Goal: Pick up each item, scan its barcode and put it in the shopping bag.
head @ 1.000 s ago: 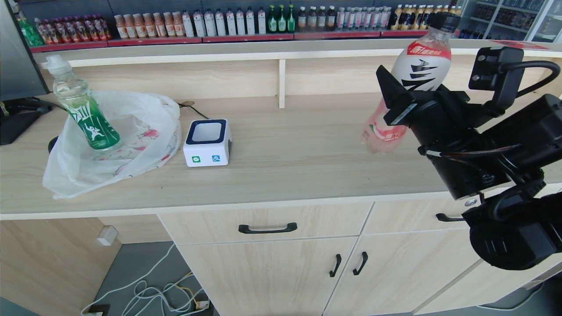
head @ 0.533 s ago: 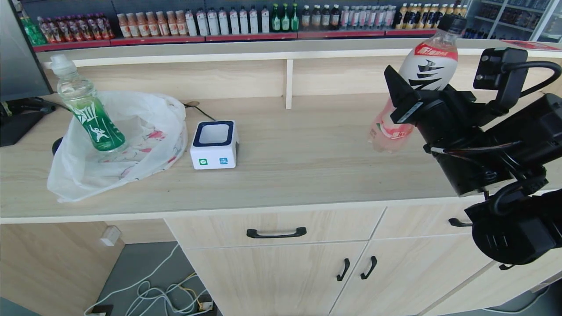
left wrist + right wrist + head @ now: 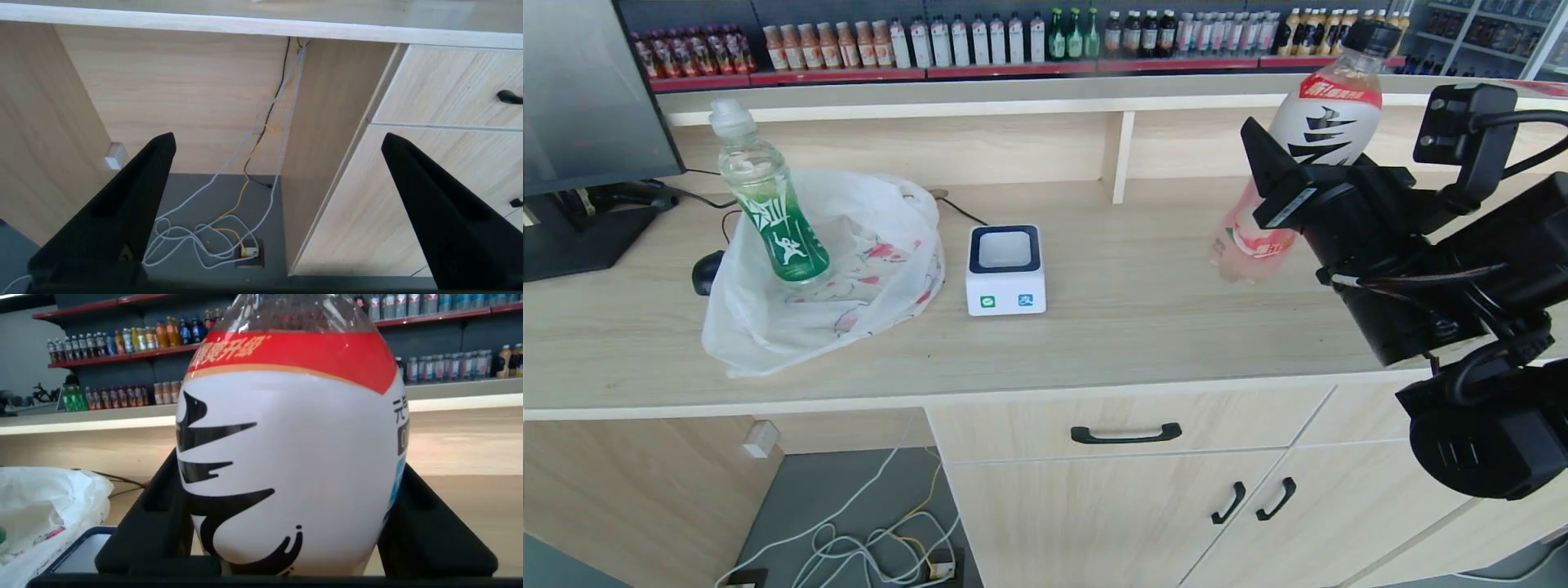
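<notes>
surface: wood desk [image 3: 1111,343]; drinks shelf [image 3: 1013,49] behind.
left side: bag [image 3: 882,269], green bottle [image 3: 772,216] standing in it; scanner [image 3: 1005,273] just beside.
right end effector [image 3: 1286,175]: grasping pink bottle [image 3: 1319,114] above desk's right side.
left end effector [image 3: 274,212]: released, below front edge.

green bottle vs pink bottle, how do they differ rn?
The green bottle stands in the opened shopping bag on the counter; the pink bottle is held tilted in the right gripper, above the counter. The green bottle has a green label and white cap; the pink bottle a white-and-red label and dark cap. Both are capped plastic drink bottles.
</notes>
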